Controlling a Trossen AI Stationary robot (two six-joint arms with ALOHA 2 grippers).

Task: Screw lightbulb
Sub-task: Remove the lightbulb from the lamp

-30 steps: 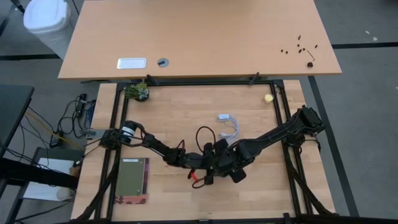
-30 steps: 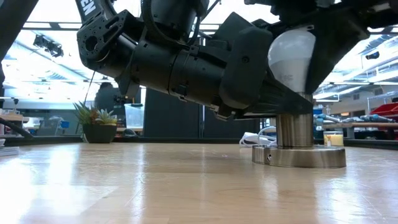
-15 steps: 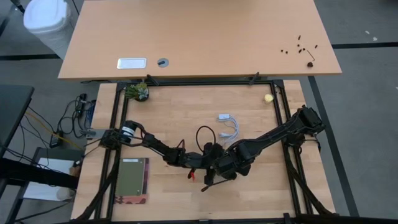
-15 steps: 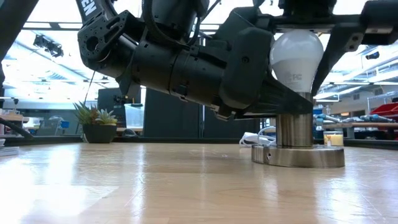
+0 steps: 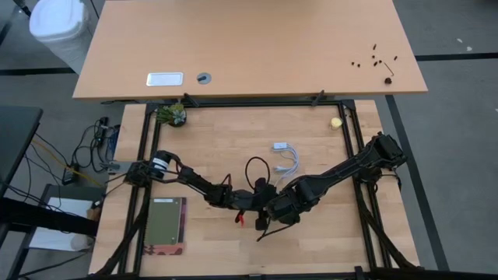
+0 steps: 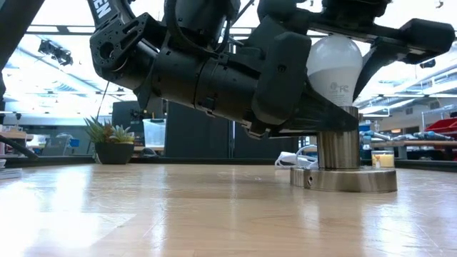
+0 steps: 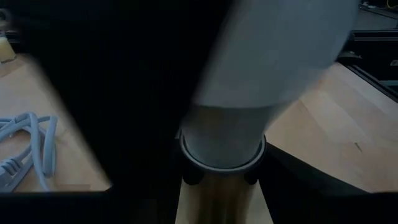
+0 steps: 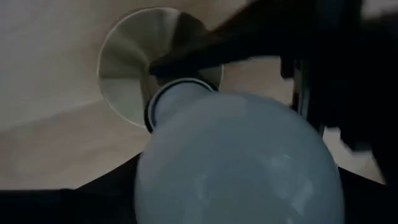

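The right gripper (image 6: 341, 61) jaws straddle the white frosted lightbulb (image 6: 334, 68) from above, contact unclear; the left gripper (image 6: 325, 118) jaws clamp the brushed metal socket base (image 6: 343, 171) on the desk. Bulb seated upright (threading probably unfinished).

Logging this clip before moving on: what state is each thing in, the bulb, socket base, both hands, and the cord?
lightbulb: upright, seated in the socket.
socket base: standing flat on the table.
left hand: low at the socket neck, fingers on either side of it.
right hand: above, fingers straddling the bulb's globe.
white cord: loose, coiled on the table.
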